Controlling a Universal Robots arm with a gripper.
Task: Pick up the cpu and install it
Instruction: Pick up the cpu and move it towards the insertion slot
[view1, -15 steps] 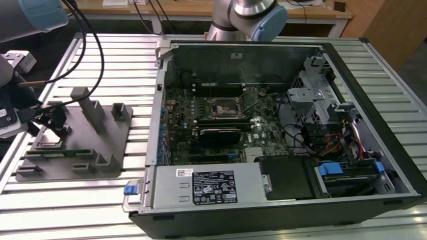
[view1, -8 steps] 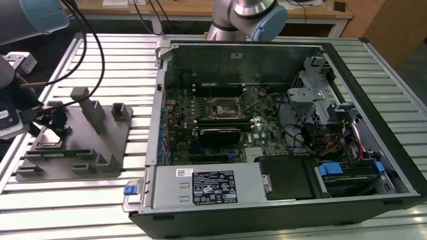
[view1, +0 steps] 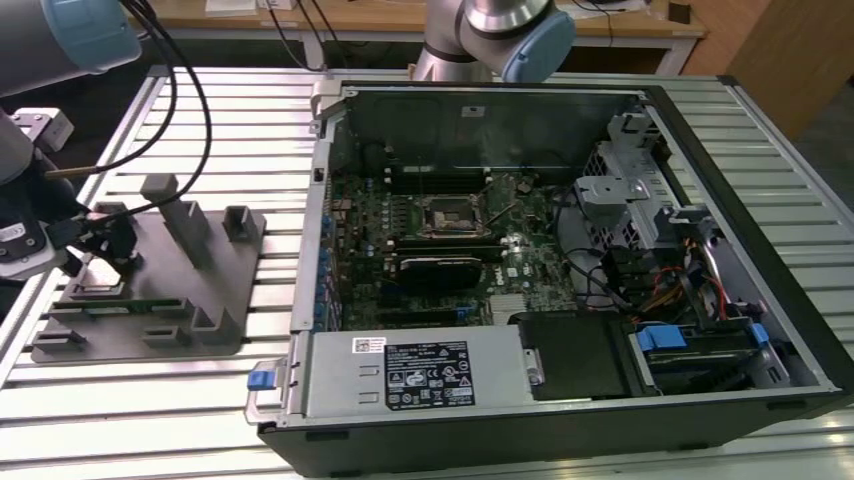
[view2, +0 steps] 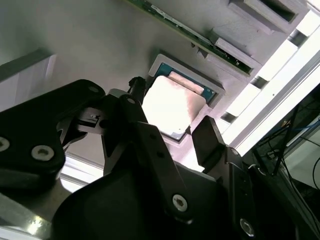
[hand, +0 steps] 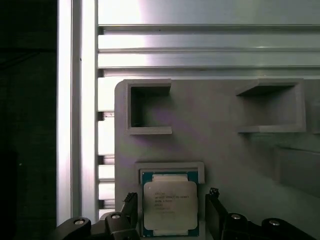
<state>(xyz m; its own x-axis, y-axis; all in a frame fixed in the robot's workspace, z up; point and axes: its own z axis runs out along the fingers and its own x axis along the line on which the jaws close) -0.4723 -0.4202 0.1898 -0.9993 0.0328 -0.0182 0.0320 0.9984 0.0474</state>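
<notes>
The cpu (hand: 170, 206) lay flat, silver top up, in a shallow pocket (hand: 170, 166) of the grey tray (hand: 215, 150), near one of the tray's corners. In both wrist views the pincer (hand: 171, 200) stood open around it. One of its dark fingers (hand: 131, 207) was just beside each of two opposite edges, with slivers of tray showing between, so it held nothing.

The step in hand looked like the grasp itself. To do it well, the jaws should probably be centred so both pads meet the edges together (the gap on one side looked a shade wider). They should then close gently on the rim, keeping the chip level so it does not catch on the pocket wall.

In the exterior view the tray sat on the slatted table (view1: 134, 400) at the exterior view's left, well apart from the open computer case (view1: 561, 250).
</notes>
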